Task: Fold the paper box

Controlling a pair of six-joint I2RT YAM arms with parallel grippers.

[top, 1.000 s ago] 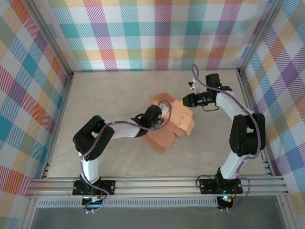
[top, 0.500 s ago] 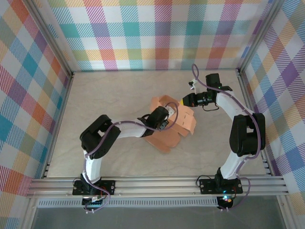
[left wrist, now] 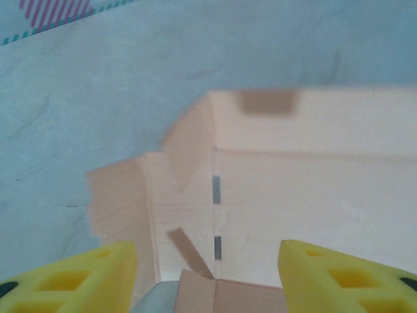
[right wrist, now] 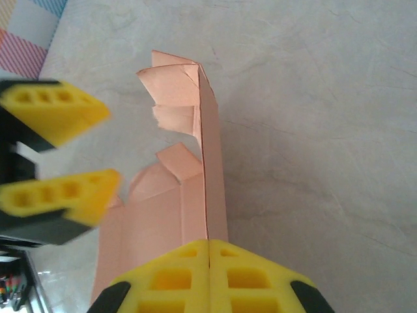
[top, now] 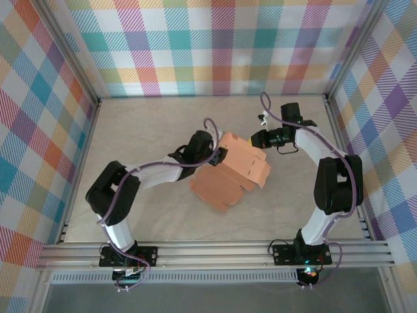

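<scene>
The right gripper (right wrist: 209, 245) has its jaws pressed together, pinching the upright wall of the salmon-orange paper box (right wrist: 212, 163) (half-folded, flaps loose). The left gripper (left wrist: 207, 255) has its jaws spread at the box's opposite edge, gripping nothing. The box lies on the beige table (top: 143, 130), between both grippers.

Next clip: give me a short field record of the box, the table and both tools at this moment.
Item: salmon-orange thin card paper box, partly folded, flaps raised
Position: middle of the pale table
Left tool: open, facing the box's inside, gripping nothing
Right tool: shut on an upright edge of the box
Task status: folding unfinished
</scene>
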